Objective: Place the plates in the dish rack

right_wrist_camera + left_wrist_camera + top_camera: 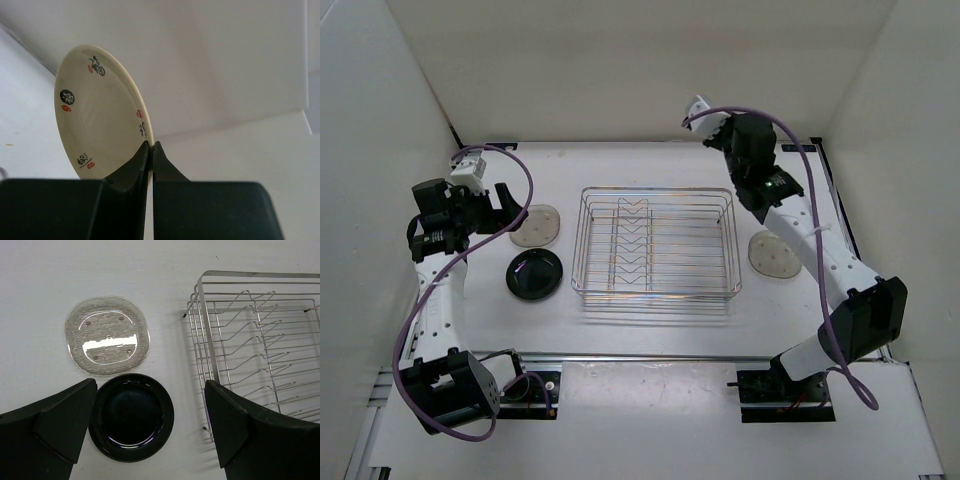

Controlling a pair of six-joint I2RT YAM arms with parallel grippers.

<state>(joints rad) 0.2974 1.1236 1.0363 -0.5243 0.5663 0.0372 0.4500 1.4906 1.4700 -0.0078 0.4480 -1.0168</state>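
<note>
Carrying: the right gripper [151, 150] has its jaws pinched almost together on the lower rim of the tan plate [97, 110]; the plate is held on edge, tilted, up in the air; the top view puts this arm raised past the far right corner of the rack [260, 275].
Step in hand: judged to be bringing this plate to a slot; likely the first of four, since the rack holds nothing.
Doing it well: turn the plate to stand between two neighbouring Vs of the dividers [632, 240]; lower it edge-first; release only once the rim rests on the bottom wires; the hold on the rim is narrow, so a slow swing should stop the plate pivoting; an end slot would leave room for the rest.
Left gripper [150, 390]: jaws spread wide, holding nothing; hovers above the black plate [131, 416], left of the rack.
Count, plates: four; one tan, held; one black and one grey plate [107, 335] flat on the table [650, 165], close together, contact unclear; a second grey plate [775, 255] flat, right of the rack.
Count, other: one rack; one row of dividers; two grippers.
</note>
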